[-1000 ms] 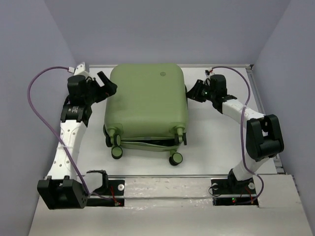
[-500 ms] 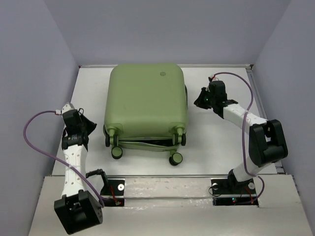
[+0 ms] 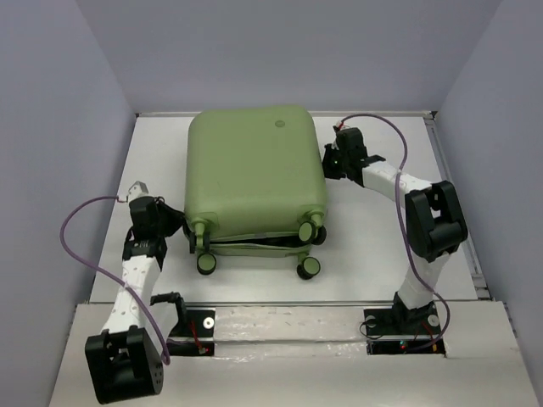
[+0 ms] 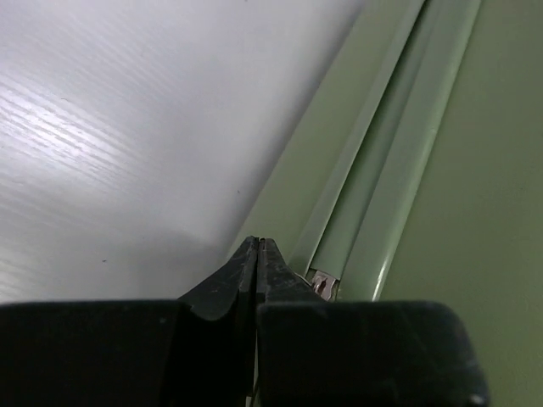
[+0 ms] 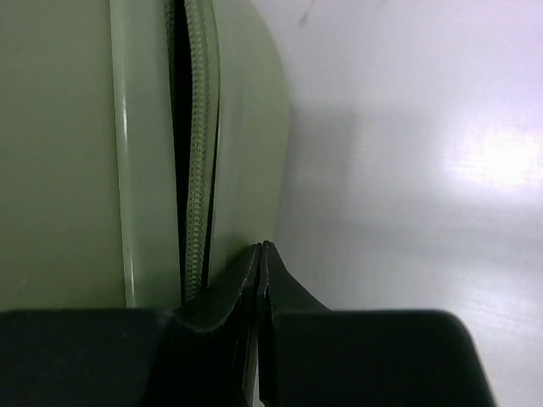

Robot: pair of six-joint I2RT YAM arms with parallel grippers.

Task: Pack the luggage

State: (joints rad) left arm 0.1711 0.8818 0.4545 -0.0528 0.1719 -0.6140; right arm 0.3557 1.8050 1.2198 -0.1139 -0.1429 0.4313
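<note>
You had the luggage [image 3: 254, 178] lying flat on the bench [image 3: 382, 246], long axis running near-to-far and wheels [image 3: 206, 264] toward the near edge. Your left gripper [image 4: 257, 250] sat at its left seam and your right gripper [image 5: 261, 253] beside its right zipper, both fully closed and empty.

The luggage [image 3: 254, 182] lies flat on the tabletop [image 3: 373, 246], centred between the two arms and set toward the far side. Its wheels [image 3: 206, 264] line the near edge, facing the arm bases. The logo [image 3: 281, 127] sits on the upper shell, near the far-right corner.

The left end effector [image 3: 174, 227] is at the near-left corner, just beside the left pair of wheels. Its wrist view has bare tabletop on the left and the shell's seam on the right.

The right end effector [image 3: 329, 161] is against the right side, toward the far end, with the zipper gap [image 5: 191, 153] just left of its tips.
</note>
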